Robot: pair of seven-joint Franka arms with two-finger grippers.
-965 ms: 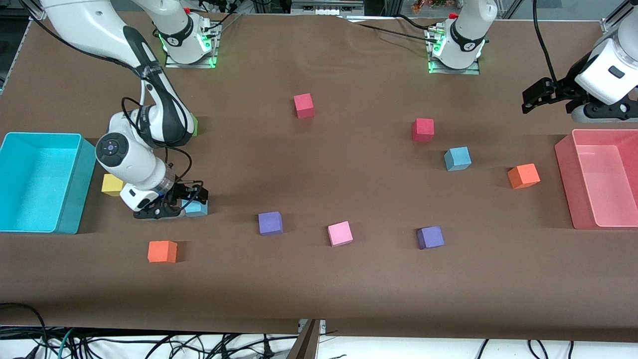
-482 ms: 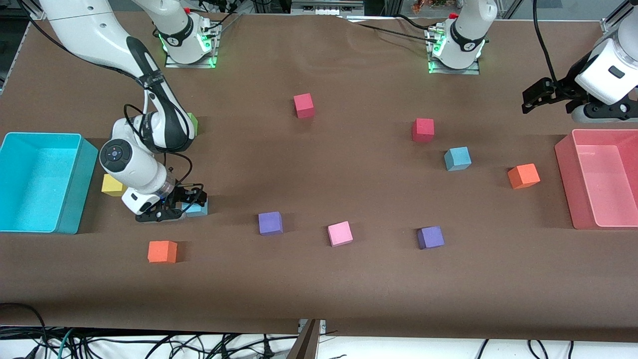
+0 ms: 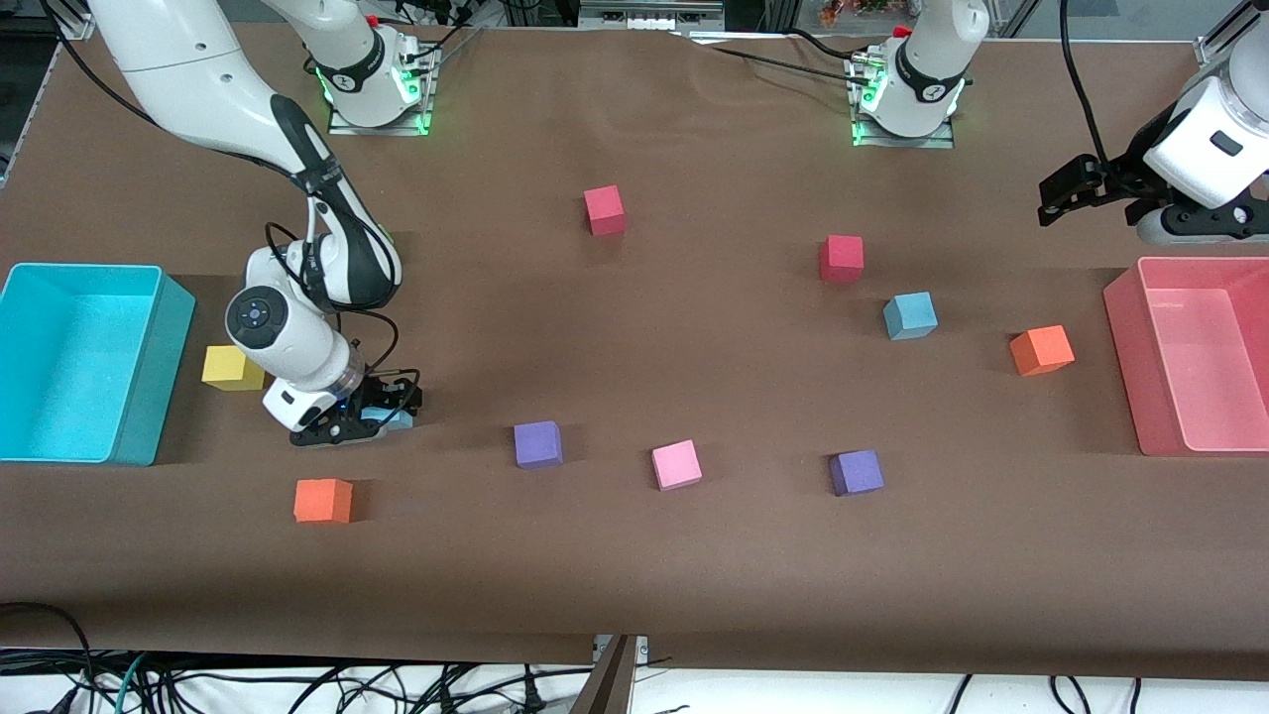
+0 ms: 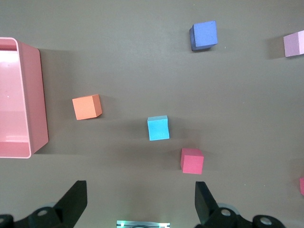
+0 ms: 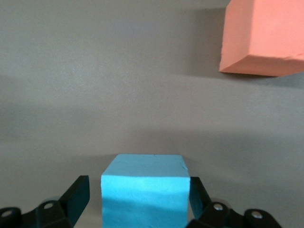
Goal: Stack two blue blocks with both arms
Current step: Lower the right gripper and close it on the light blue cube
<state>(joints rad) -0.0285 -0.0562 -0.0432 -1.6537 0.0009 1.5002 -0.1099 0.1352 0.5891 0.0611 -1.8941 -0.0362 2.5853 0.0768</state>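
Note:
One blue block (image 3: 393,419) lies on the brown table toward the right arm's end, mostly hidden under the hand in the front view. My right gripper (image 3: 375,413) is down on the table around it. In the right wrist view the block (image 5: 145,190) stands between the fingers (image 5: 76,195). One pad is almost against it and a narrow gap shows on the block's opposite face, so the gripper (image 5: 137,198) is still open. The second blue block (image 3: 910,315) (image 4: 158,128) lies untouched toward the left arm's end. My left gripper (image 3: 1066,193) (image 4: 140,209) waits open and empty, up in the air.
A cyan bin (image 3: 159,377) stands at the right arm's end, with a yellow cube (image 3: 228,367) beside it. An orange cube (image 3: 322,500) (image 5: 263,35) lies nearer the camera than the held-around block. Purple (image 3: 537,443), pink (image 3: 676,464), red (image 3: 841,258) and orange (image 3: 1041,349) cubes are scattered. A pink bin (image 3: 1125,367) stands at the left arm's end.
The right arm's hand has settled lower around the blue block, the fingers drawing in. The left arm has not moved.

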